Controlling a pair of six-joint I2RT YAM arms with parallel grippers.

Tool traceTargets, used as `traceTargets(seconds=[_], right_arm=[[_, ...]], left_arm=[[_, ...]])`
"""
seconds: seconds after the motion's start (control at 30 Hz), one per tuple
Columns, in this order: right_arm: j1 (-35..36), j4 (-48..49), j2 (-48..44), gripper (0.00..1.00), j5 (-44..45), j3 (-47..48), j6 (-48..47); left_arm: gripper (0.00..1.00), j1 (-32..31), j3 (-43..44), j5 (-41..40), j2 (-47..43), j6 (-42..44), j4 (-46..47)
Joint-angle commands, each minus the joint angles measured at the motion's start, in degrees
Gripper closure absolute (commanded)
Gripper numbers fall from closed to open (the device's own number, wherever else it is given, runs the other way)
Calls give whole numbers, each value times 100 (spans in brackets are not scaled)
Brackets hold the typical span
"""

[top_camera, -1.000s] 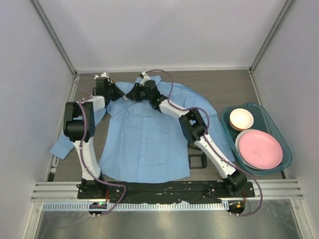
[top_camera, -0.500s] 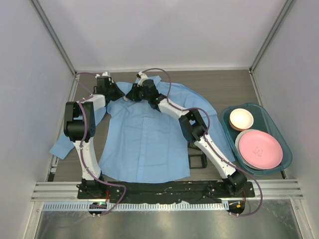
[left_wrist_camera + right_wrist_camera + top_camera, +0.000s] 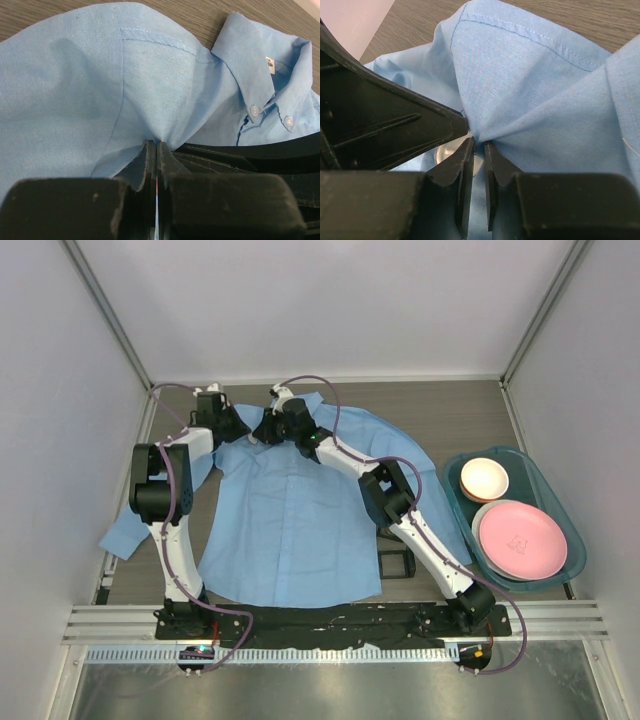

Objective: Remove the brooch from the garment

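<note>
Top external view: the garment [image 3: 295, 515] lay flat, front up, on the wooden table [image 3: 450, 410], collar toward the far edge, one sleeve trailing past the left arm's base. Both arms reached to the collar and shoulder area at the far edge of the garment. There the left gripper [image 3: 243, 431] and right gripper [image 3: 262, 430] met nearly tip to tip, and their jaw state was not readable from this height. A teal tray [image 3: 556, 502] stood well apart on the right, holding a pink plate [image 3: 520, 540] and a small cream bowl [image 3: 485, 478]. Left wrist view: the left gripper [image 3: 156, 146] was clenched, its fingers pressed together on a pinch of the garment's [image 3: 100, 90] cloth, which rose in a tented fold from the fingertips. The collar [image 3: 252, 70] lay to the right with two small buttons visible, and a black part of the right gripper [image 3: 250, 152] sat just beside the pinch. Right wrist view: the right gripper [image 3: 476, 145] was nearly closed, with only a narrow slit between the fingers, and folds of the garment [image 3: 535, 90] converged into that slit. The left gripper's [image 3: 380, 120] black body touched the same gathered point from the left. A small pale disc [image 3: 442, 152] showed on the cloth just left of the fingertips, mostly hidden and not identifiable.
</note>
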Motion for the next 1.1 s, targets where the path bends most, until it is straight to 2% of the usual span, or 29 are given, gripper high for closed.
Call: traceTargets(seconds=[0.0,0.17,0.33,0.53,0.63,0.67,0.77,0.83,1.07], right_arm=[[490,-891,0,78,-552,-22,-130],[455,-646,-105,75,-421,-232,18],[165,276,-448,67,-131,-1138,853],[-54,672,-457,61,-209,-1235,1591],[-168,918,-466,59,-288,-1297,1750],[-212,1024,-492,59,-332,-1384,1881],[-353,1499,-641,56,-534,-1647,2110],[-441,1936,-746,53,-683,-1762,2260],[-757,2272,-677,49,-1105,-1701,2672]], left_arm=[[100,-224,214,152,-115,159,34],[100,-224,135,38,-142,141,139],[100,-233,-32,-339,-168,326,209],[100,-233,-58,-630,-239,283,140],[84,-242,-58,-499,-326,133,139],[72,-242,-102,-342,-361,107,191],[59,-233,-216,-69,-423,-60,490],[55,-242,-304,81,-441,-157,683],[52,-233,-410,494,-414,-438,956]])
